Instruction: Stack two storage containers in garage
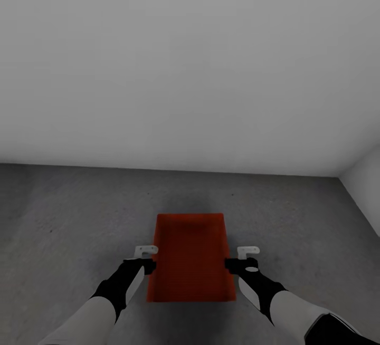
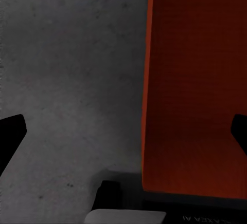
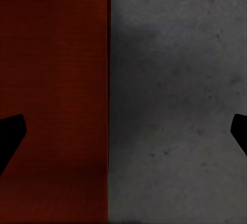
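One orange-red storage container sits low over the dark grey concrete floor of the garage, just ahead of me, open top up. I cannot tell whether it rests on the floor. My left gripper is at its left wall and my right gripper at its right wall. In the left wrist view the container's wall runs between the spread fingertips of the left gripper, which is open. In the right wrist view the right gripper is open in the same way, astride the container's wall.
A plain pale grey wall stands a short way beyond the container. A second pale wall meets it at the right, forming a corner. Bare concrete spreads to the left and right of the container.
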Tool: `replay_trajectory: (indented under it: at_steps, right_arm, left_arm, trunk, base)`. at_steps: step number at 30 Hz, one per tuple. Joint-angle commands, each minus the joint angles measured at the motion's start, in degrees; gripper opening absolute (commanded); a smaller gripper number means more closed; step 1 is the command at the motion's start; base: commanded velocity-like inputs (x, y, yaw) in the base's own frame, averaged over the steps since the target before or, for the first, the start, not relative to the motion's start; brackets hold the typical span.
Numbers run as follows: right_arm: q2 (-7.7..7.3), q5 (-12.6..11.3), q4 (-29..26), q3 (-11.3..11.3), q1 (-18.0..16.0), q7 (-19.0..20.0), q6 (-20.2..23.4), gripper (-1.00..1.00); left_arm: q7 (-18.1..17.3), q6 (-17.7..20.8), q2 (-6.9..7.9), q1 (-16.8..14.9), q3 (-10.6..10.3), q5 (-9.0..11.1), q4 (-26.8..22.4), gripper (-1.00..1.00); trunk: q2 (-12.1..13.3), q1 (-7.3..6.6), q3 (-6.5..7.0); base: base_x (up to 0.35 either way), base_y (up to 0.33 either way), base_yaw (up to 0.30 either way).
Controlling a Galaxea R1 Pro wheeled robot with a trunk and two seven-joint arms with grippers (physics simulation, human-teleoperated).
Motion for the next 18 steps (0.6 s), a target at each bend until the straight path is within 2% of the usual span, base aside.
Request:
replay_trajectory:
  at_steps: [1, 13, 18]
  right_arm:
    - [-0.01, -0.6, 0.0, 0.5, 0.0, -0.3, -0.1, 1.00]
    - [-0.09, -0.6, 0.0, 0.4, 0.0, -0.3, -0.1, 1.00]
    - [-0.11, -0.6, 0.0, 0.4, 0.0, -0.4, -0.1, 1.00]
  left_arm:
    - [0.2, 0.3, -0.02, 0.0, 0.0, 0.1, -0.1, 1.00]
    - [0.2, 0.3, -0.06, 0.0, 0.0, 0.0, -0.2, 1.00]
    - [0.2, 0.3, -0.06, 0.0, 0.0, -0.1, -0.3, 1.00]
  trunk:
    - [0.4, -0.22, 0.14]
    - [5.2, -2.86, 2.30]
    - [5.2, -2.86, 2.35]
  base:
    - [0.000, 0.000, 0.000]
    - [0.000, 0.000, 0.000]
    - [0.000, 0.000, 0.000]
